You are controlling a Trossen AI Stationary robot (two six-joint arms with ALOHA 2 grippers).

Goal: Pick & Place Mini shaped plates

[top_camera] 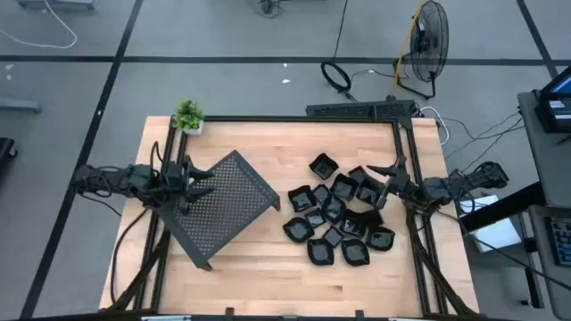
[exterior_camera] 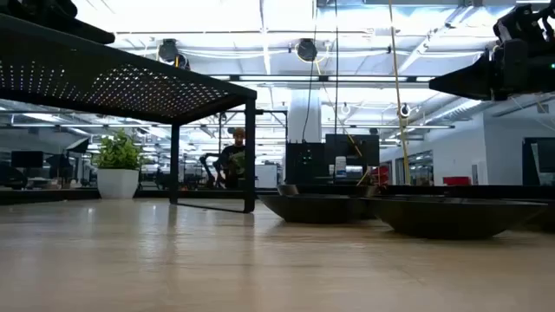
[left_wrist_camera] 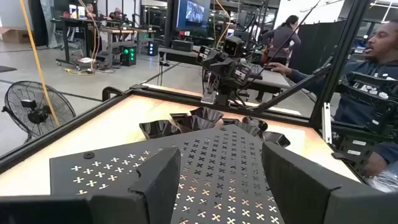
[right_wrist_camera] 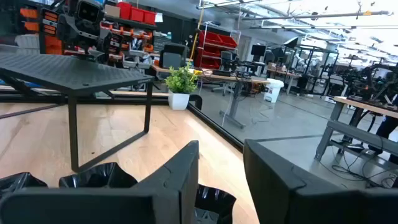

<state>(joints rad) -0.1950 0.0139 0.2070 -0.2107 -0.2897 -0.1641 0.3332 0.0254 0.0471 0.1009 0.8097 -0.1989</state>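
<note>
- The pale wooden table point(top_camera: 268, 267) is boxed in by a black metal frame point(top_camera: 294, 119) along its far edge and both sides.
- The large dark perforated metal tray point(top_camera: 227, 203) stands on thin legs on the table's left half, turned at an angle so one corner points toward the middle.
- The left gripper point(top_camera: 198, 176) sits over the tray's left edge. In the left wrist view its two dark fingers point(left_wrist_camera: 158, 180) stand well spread above the perforated top, with nothing between them.
- The small glossy black shallow dishes point(top_camera: 339, 214) lie bunched on the right half, many touching or overlapping. One square dish point(top_camera: 323, 166) sits at the far edge of the cluster, slightly apart.
- The right gripper point(top_camera: 382, 168) hovers over the cluster's far right edge, close to the right frame rail. Its fingers point(right_wrist_camera: 180, 180) are partly apart and empty, dishes showing below them.
- Bare wood runs between tray and cluster, and a wide open strip lies along the near edge.
- A small green potted plant point(top_camera: 188, 116) stands at the far left corner.
- Across the room, a person point(exterior_camera: 232, 156) stands beyond the table.
</note>
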